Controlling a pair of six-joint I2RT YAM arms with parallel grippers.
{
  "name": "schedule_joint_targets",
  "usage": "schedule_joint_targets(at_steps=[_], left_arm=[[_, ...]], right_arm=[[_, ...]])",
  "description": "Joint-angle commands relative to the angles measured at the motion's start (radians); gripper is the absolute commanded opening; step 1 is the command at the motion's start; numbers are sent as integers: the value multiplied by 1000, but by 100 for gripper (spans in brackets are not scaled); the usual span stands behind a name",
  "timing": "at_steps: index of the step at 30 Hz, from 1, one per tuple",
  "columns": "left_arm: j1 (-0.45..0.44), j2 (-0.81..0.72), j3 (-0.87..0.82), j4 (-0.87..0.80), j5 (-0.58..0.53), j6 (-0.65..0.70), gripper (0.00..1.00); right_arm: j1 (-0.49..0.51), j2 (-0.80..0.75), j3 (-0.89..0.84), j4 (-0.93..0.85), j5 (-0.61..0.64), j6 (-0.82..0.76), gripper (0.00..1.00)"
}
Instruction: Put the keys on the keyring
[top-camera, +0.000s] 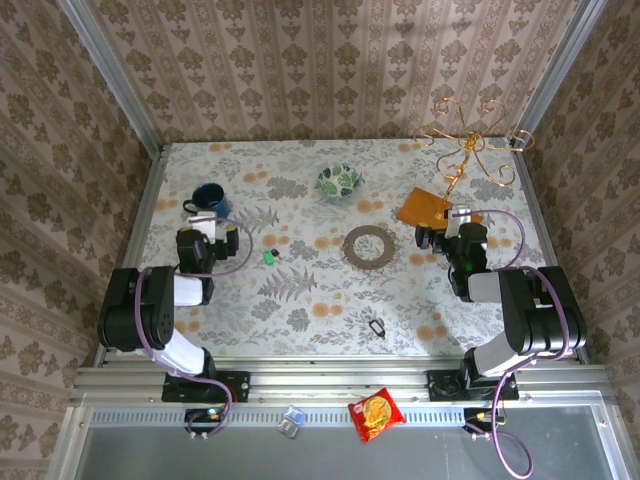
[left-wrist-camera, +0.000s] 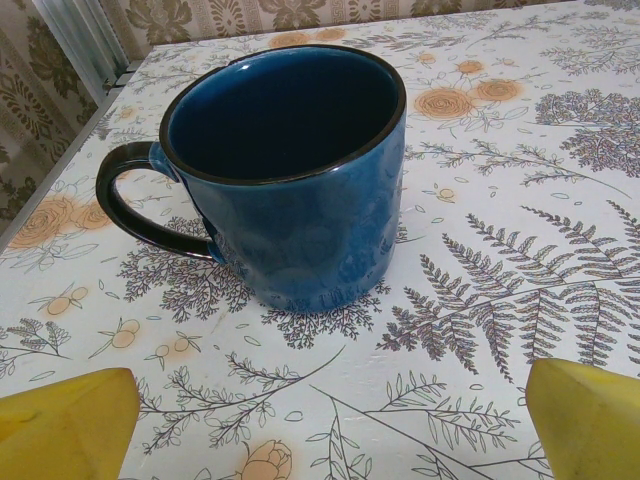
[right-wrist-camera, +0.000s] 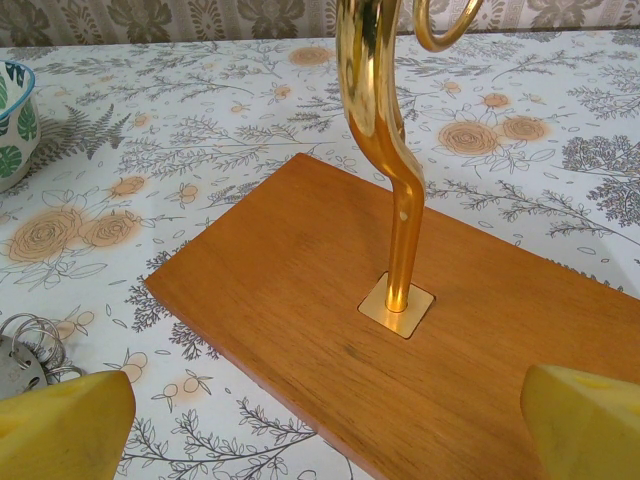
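The keys, a tiny bunch with a bright green head, lie on the flowered tablecloth left of centre. The keyring, a small dark oval loop, lies apart from them near the front edge. My left gripper rests at the left, open, its yellow fingertips wide apart over bare cloth just short of a blue mug. My right gripper is also open and holds nothing. In the right wrist view this gripper hovers over the wooden base of a gold stand.
A wide flat brown ring disc lies mid-table. A green-patterned bowl stands at the back. The gold wire stand rises at the back right. A silver coiled ring piece lies beside the base. A red snack packet sits below the table's edge.
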Motion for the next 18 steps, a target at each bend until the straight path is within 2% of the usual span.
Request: schedule_joint_targets(at_steps=[1, 7, 9, 15, 18], left_arm=[[9, -5, 24, 1, 26, 16, 100], [9, -16, 2, 35, 52, 29, 100], [5, -53, -9, 24, 28, 24, 100], [-17, -278, 0, -163, -40, 18, 100], [-20, -387, 22, -279, -13, -33, 100]], right_arm=[[6, 2, 18, 4, 27, 8, 100], [6, -7, 17, 5, 27, 6, 100], [5, -56, 27, -60, 36, 9, 100], [7, -268, 174, -549, 105, 96, 98], [12, -331, 228, -718, 96, 209, 95]])
